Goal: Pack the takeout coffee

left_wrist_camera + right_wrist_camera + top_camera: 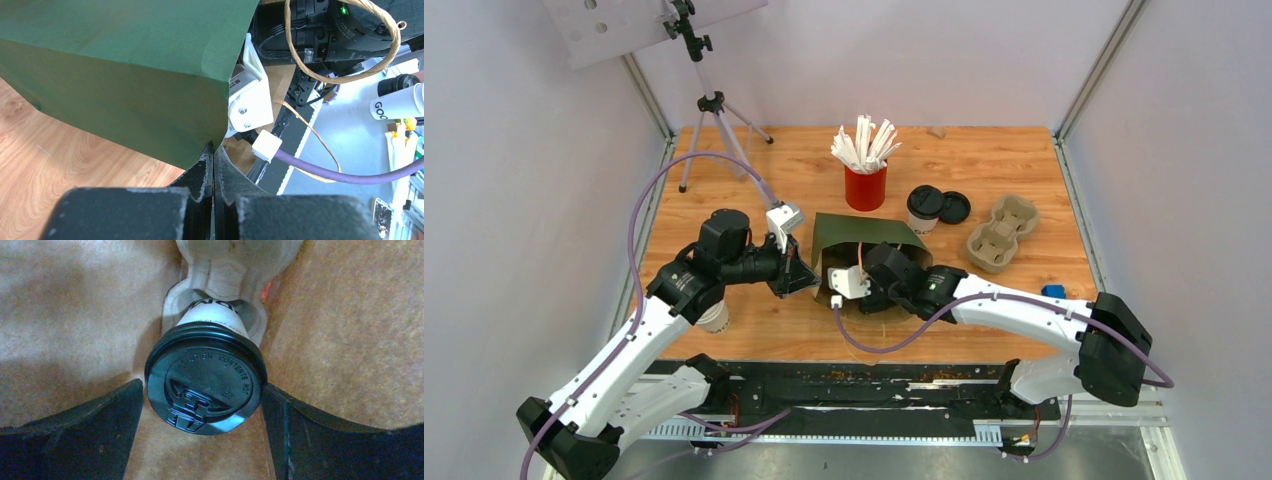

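Observation:
A green paper bag (864,234) lies on its side mid-table, its mouth toward the arms. My left gripper (808,276) is shut on the bag's rim; the left wrist view shows the fingers (214,152) pinched on the green paper (125,75). My right gripper (202,402) reaches inside the bag, its wrist (886,270) at the mouth. There the takeout coffee (205,375), white with a black lid, sits in a pulp carrier (220,270). The jaws stand open, one finger on each side of the lid, the left one (100,420) clear of it.
Behind the bag stand a red cup of white sticks (865,184), another lidded white cup (924,208), a loose black lid (955,207) and a pulp cup carrier (1002,232). A white cup (714,318) sits under my left arm. A tripod (714,110) stands back left.

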You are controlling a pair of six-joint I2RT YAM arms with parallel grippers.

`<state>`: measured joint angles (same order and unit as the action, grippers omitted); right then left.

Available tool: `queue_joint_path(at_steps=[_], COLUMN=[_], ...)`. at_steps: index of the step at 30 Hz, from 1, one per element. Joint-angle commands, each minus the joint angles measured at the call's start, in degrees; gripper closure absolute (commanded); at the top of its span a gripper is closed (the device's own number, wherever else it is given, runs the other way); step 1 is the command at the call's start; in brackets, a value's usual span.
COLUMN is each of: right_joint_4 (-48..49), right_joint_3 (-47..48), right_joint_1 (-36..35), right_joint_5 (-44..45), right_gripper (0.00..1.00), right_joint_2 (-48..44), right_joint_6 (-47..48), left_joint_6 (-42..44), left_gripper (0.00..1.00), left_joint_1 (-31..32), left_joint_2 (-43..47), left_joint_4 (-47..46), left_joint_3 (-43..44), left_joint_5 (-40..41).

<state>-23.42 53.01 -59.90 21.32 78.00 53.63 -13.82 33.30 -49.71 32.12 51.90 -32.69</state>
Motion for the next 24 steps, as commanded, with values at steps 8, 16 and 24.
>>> queue_joint_path(at_steps=[8, 16, 24], right_joint_4=[-4.97, -5.4, -8.1], right_joint_3=[4.14, 5.84, 7.85], right_joint_1=[0.22, 0.22, 0.14], right_joint_5=[-3.27, -3.71, -4.91], right_gripper=[0.09, 0.1, 0.15], right_joint_2=[-2.5, -3.28, -3.93], right_joint_6=[-0.23, -0.17, -0.48], left_joint_6=[-0.38, -0.11, 0.07], left_gripper=[1.0, 1.0, 1.0], left_joint_1=[0.23, 0.26, 0.25], left_joint_2=[-0.6, -0.61, -0.91], left_joint_4=[-1.71, -1.24, -1.09], left_joint_3=[1.52, 1.71, 1.7], left_joint_5=[-0.84, -0.66, -0.69])
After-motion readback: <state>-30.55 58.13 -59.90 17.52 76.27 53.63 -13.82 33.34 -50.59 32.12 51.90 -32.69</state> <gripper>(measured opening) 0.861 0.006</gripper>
